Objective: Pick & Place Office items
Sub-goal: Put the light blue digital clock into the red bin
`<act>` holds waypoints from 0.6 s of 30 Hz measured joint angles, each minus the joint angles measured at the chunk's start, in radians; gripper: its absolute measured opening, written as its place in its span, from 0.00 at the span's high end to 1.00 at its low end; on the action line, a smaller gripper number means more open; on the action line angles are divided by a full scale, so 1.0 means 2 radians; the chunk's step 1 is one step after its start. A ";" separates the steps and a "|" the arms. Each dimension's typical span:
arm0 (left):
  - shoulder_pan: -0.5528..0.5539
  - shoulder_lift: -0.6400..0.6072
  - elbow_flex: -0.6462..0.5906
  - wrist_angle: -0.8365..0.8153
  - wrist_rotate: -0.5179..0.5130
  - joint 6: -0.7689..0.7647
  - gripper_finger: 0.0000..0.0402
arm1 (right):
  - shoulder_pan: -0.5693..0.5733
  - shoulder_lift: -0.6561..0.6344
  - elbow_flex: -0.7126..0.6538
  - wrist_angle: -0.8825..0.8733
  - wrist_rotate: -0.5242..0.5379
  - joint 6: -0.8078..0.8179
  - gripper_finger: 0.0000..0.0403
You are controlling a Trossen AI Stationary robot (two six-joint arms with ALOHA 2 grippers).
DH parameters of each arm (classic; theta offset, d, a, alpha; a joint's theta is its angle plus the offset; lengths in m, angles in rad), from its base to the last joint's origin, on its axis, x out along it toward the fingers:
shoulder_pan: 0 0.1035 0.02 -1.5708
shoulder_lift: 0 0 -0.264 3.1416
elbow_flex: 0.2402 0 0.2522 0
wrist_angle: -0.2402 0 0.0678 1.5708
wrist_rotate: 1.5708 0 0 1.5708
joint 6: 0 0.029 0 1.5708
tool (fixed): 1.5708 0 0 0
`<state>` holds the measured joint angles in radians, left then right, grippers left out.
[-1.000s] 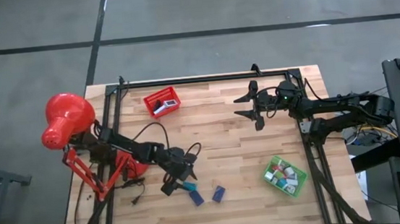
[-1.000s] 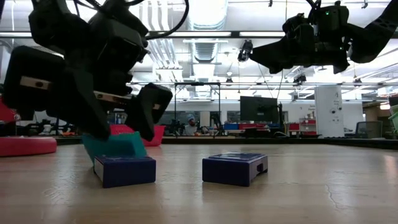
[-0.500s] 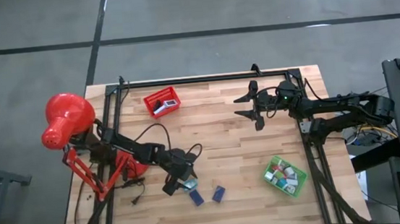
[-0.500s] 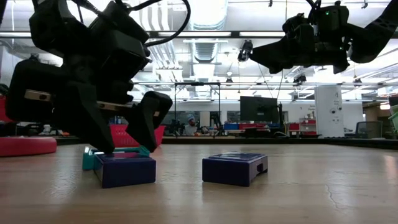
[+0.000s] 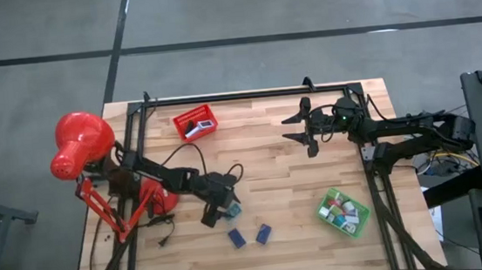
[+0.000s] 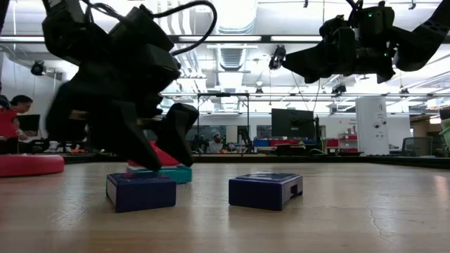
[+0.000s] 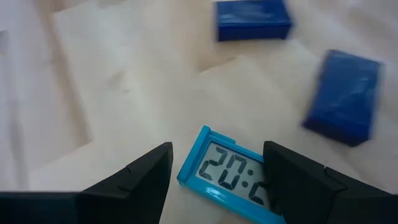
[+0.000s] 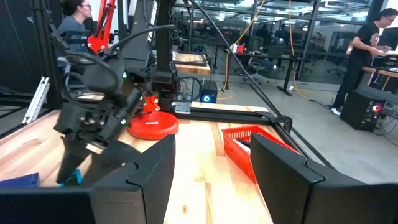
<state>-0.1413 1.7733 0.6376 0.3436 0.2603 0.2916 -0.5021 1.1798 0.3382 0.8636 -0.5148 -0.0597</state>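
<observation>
A: How far along is the sorting?

B: Partway, I judge. The green tray (image 5: pixel 344 212) at lower right holds several items; two navy blocks (image 5: pixel 236 238) lie at lower centre.

A: And the left gripper (image 5: pixel 220 211)?

B: Its jaws straddle the teal clock (image 7: pixel 231 175); whether they pinch it, I cannot tell. It has moved up-frame off the blocks. The right gripper (image 5: pixel 300 130), upper right, hangs parted and empty, unmoved.

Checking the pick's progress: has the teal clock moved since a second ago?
Yes. Held in the left gripper, the teal clock has moved away from the two navy boxes, toward the red tray.
</observation>
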 joint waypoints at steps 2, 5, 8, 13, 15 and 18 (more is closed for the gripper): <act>0.012 0.000 0.000 -0.001 -0.005 -0.002 0.37 | 0.000 0.000 0.000 0.000 0.000 0.000 0.50; 0.036 -0.002 0.000 -0.004 -0.007 -0.018 0.37 | 0.000 0.000 0.000 0.000 0.000 0.000 0.50; 0.062 -0.006 -0.001 -0.007 -0.013 -0.037 0.37 | 0.000 0.000 0.000 0.000 0.000 0.000 0.50; 0.109 -0.008 -0.002 -0.009 -0.014 -0.065 0.37 | 0.000 0.000 0.000 0.000 0.000 0.000 0.50; 0.128 -0.008 -0.002 -0.009 -0.014 -0.083 0.37 | 0.000 0.000 0.000 0.000 0.000 0.000 0.50; 0.159 -0.008 -0.002 -0.010 -0.014 -0.112 0.37 | 0.000 0.000 0.000 0.000 0.000 0.000 0.50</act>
<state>0.1771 1.7576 0.6339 0.3244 0.2316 0.0667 -0.5018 1.1801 0.3382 0.8638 -0.5148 -0.0597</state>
